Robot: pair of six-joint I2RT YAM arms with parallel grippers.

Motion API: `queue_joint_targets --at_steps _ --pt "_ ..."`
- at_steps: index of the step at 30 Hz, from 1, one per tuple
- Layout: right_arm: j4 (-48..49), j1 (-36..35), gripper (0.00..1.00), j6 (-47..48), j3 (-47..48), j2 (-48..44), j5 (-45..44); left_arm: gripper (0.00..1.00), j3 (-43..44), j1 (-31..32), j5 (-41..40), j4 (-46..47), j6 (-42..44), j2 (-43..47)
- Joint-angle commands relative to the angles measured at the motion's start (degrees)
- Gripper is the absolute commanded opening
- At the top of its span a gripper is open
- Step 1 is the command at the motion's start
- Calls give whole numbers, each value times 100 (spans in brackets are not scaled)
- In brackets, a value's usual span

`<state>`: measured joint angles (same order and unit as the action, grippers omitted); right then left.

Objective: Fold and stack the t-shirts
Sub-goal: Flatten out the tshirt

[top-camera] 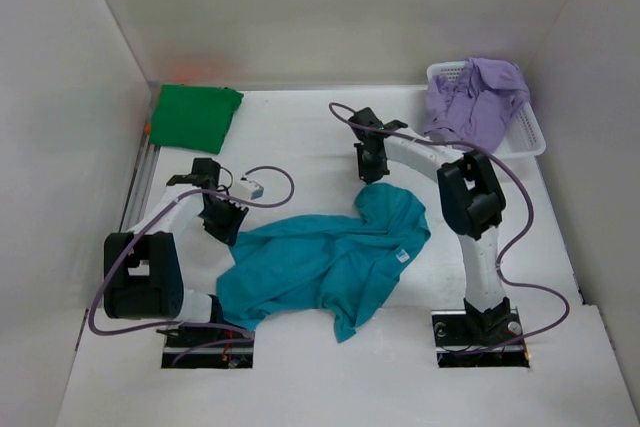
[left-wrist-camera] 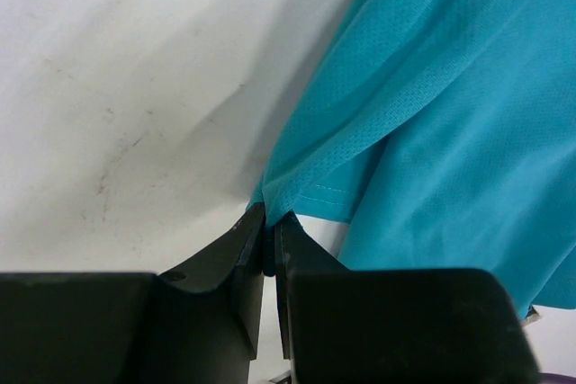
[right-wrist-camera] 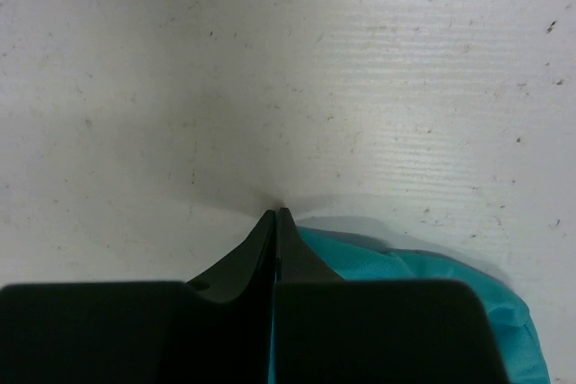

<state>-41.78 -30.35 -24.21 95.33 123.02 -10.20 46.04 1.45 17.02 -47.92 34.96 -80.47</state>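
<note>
The teal t-shirt (top-camera: 330, 257) lies crumpled on the white table between the arms. My left gripper (top-camera: 225, 222) is at its left edge, and in the left wrist view it (left-wrist-camera: 268, 220) is shut on the teal hem (left-wrist-camera: 310, 188). My right gripper (top-camera: 372, 172) is at the shirt's far lobe, tips down on the table. In the right wrist view it (right-wrist-camera: 275, 213) is shut, with teal cloth (right-wrist-camera: 405, 267) against its right finger and a thin teal sliver between the jaws. The dark green t-shirt (top-camera: 193, 115) lies folded at the back left, with a sliver of orange (top-camera: 147, 129) at its left edge. The lavender t-shirt (top-camera: 475, 97) is heaped in the basket.
The white lattice basket (top-camera: 528, 132) stands at the back right against the wall. White walls enclose the table on the left, back and right. A small white block (top-camera: 248, 187) sits on the left arm's cable near its wrist.
</note>
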Motion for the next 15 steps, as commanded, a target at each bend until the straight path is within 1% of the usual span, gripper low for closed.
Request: queue_joint_targets --at_steps 1,4,6,7,9,12,13,14,15 --pt "-190 16 0 4 135 -401 316 6 300 -106 21 125 -42 -100" --pt "-120 25 0 39 581 -639 422 5 589 -150 -49 247 -103 -241" --pt "-163 112 0 135 1274 -639 378 4 1036 -159 -198 484 -191 -434" --pt "-207 234 0 214 1774 -587 343 3 1360 -159 -303 625 -235 -583" --pt "-374 437 0 320 2872 -403 247 2 2098 -167 -549 845 -366 -882" --pt "-778 797 0 452 5059 -69 9 1 3670 -281 -919 1222 -770 -1278" --pt "-814 911 0 478 5649 -42 -9 1 4180 -334 -980 1328 -919 -1339" --pt "-779 1008 0 496 6011 -102 9 1 4663 -378 -1007 1460 -1043 -1357" --pt "-675 1079 0 496 6163 -260 35 1 5060 -396 -1025 1626 -1131 -1323"
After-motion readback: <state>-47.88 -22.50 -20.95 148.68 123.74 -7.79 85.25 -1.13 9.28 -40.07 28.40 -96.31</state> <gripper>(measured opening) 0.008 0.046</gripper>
